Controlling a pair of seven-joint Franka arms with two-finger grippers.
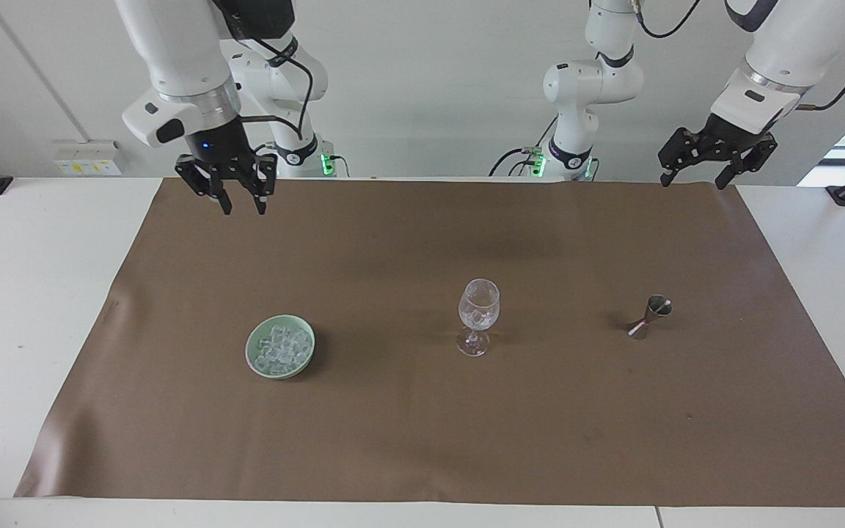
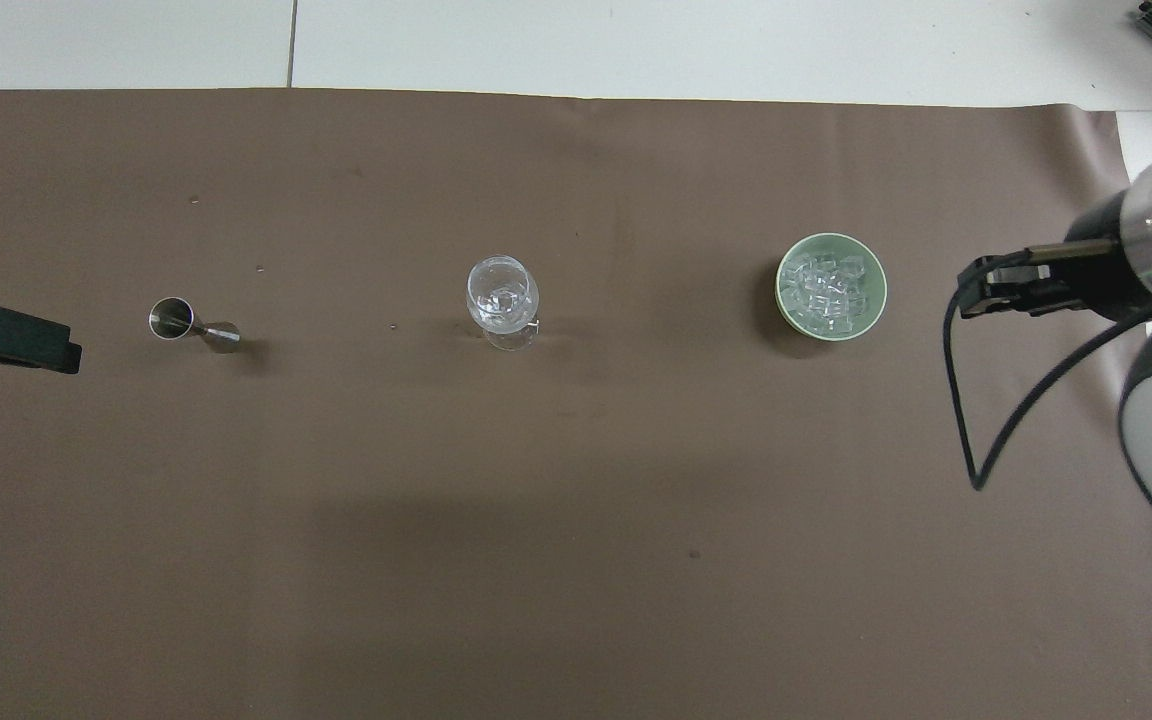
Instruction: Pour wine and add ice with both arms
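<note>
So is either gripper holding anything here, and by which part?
Nothing is held. The right gripper hangs empty over the brown mat's edge, and the left gripper waits empty with open jaws.

both tools hang open over the brown mat point(image 1: 422, 425): right tool point(image 1: 240, 207), left tool point(image 1: 692, 180).
</note>
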